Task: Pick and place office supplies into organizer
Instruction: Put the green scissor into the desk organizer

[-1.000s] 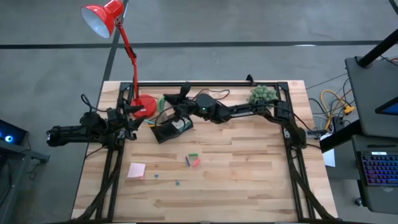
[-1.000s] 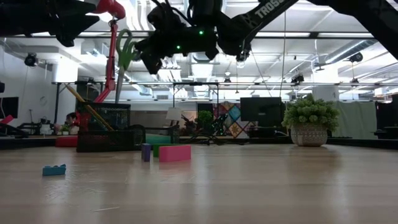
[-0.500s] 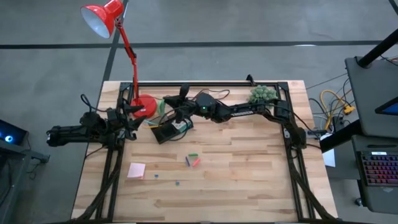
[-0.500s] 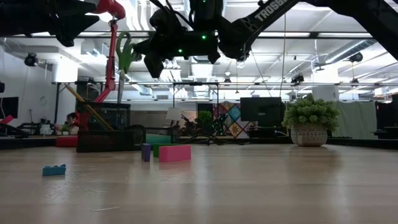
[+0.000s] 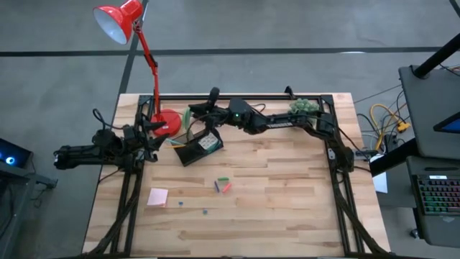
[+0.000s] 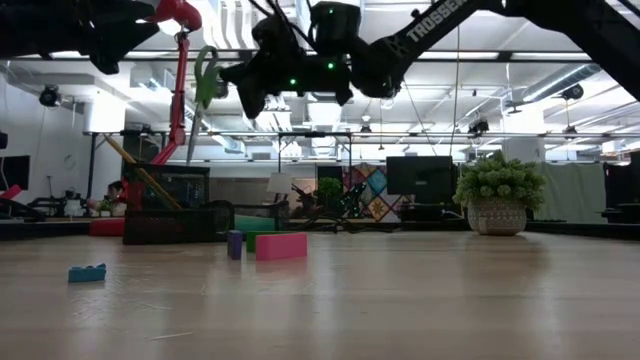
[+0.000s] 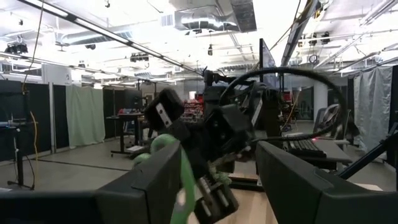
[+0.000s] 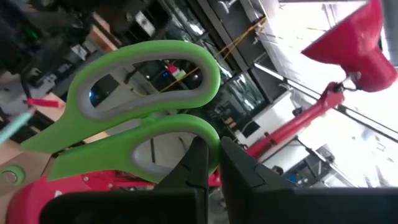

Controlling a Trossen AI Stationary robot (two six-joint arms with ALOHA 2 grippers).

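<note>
The green-handled scissors [image 6: 203, 95] now hang at about the same height as a second ago, lifted clear above the black organizer [image 5: 197, 147] at the table's far left, blades pointing down beside the red lamp [image 5: 159, 121]. The right gripper [image 5: 203, 115] has drawn back toward the far edge with them, its fingers [image 8: 205, 158] clamped together on one green handle loop. The left gripper [image 5: 151, 134] waits at the left edge by the lamp base, jaws half open, holding nothing. The pink sticky-note pad [image 5: 158, 196] lies near left.
</note>
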